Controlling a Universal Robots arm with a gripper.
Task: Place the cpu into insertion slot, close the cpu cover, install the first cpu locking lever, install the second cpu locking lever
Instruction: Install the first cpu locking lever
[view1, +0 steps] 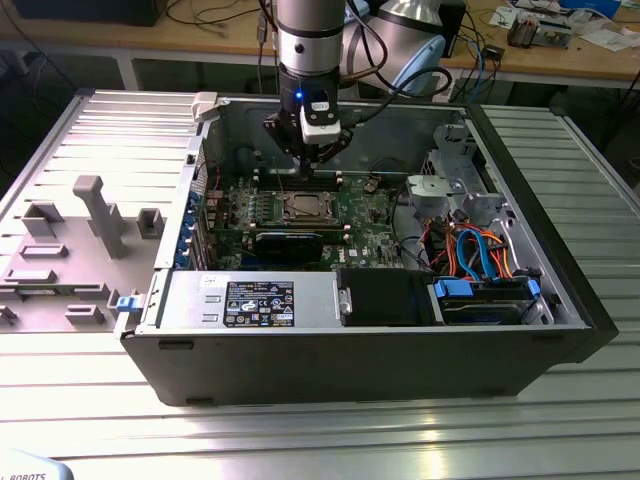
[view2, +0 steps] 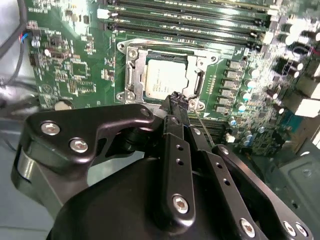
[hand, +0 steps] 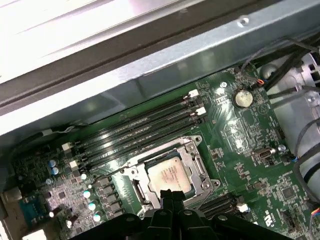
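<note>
Open dark steel case (view1: 350, 365), far wall partly hidden behind the arm (view1: 305, 40). Glossy green board (view1: 370, 210) inside. Black gripper (view2: 178, 101) at the insertion slot (view2: 150, 54), masking its near rim (jaws drawn narrow, anything pinched too small to tell). Thin silvery cpu cover (view2: 132, 75) lying flat, framing the square silver-tan cpu (view2: 162, 80) seated in the slot

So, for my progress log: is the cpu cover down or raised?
Down: in the second wrist view the cpu cover lies flat, its frame around the cpu.
</note>
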